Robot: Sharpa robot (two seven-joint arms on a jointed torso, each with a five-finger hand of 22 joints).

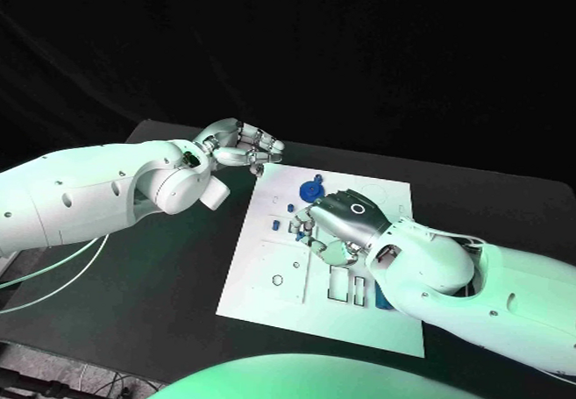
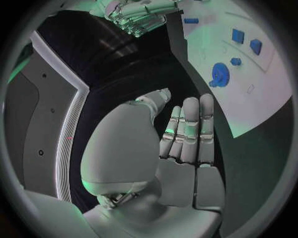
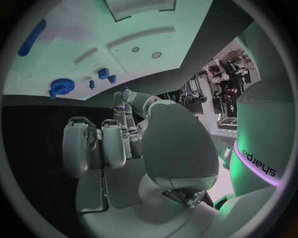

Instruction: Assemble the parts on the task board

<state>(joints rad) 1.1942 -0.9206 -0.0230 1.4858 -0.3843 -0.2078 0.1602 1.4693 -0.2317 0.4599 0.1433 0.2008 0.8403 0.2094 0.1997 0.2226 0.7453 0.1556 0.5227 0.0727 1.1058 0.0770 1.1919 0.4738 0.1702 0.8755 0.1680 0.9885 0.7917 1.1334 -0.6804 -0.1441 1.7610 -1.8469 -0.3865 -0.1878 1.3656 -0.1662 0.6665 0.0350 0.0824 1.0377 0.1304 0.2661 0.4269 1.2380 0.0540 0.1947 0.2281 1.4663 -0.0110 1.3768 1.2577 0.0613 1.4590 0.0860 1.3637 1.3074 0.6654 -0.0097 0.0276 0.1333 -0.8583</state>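
white and flat, the rectangular task board lies in the middle of the black table, with small blue plastic parts scattered over its far half. a round blue gear-shaped part sits near the board's far edge, with a small round blue knob just beyond it; the left wrist view shows the same gear beside a few small blue blocks. two dark rectangular slots are cut into the board near the right arm. the silver left hand hovers over the bare table just off the board's far left corner, its fingers curled inward with nothing between them, apart from the board. the silver right hand hangs over the board's middle, close to the gear, fingers bent downward toward the surface; it pinches a small blue part. in the right wrist view its fingers point at the board's edge and a small blue part is seen between them, while the gear lies beyond on the white plate.
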